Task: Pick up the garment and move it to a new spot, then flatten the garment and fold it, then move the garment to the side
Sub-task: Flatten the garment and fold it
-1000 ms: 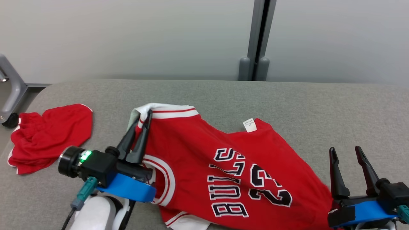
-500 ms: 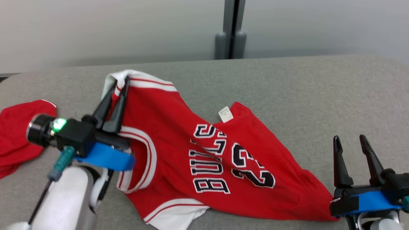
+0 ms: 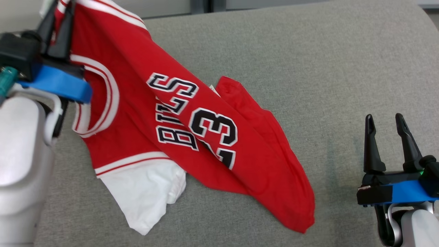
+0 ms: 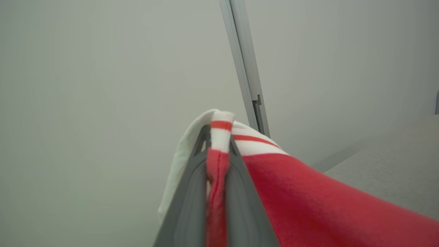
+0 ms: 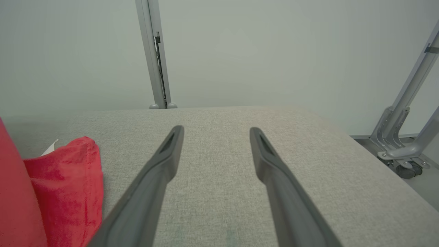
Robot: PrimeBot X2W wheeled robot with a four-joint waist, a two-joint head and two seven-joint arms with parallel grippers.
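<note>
The left gripper (image 4: 219, 137), clenched on one shoulder of the jersey (image 3: 205, 144), has lifted that end off the table (image 3: 308, 51) while the hem trails on it, so relocation is under way; the right gripper (image 3: 383, 116) hovers released above the table.

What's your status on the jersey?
Left gripper shut on striped edge of red-and-white Bulls jersey. Right gripper open, empty. Jersey partly raised, rest lying on grey fabric surface. Nothing blocking.

Long dark tapered fingers (image 3: 372, 151), blue bands (image 3: 55, 84) beneath black housings (image 3: 15, 51), glossy white forearms (image 3: 20, 164), teal plug (image 3: 7, 77), small green light (image 3: 425, 170)
</note>
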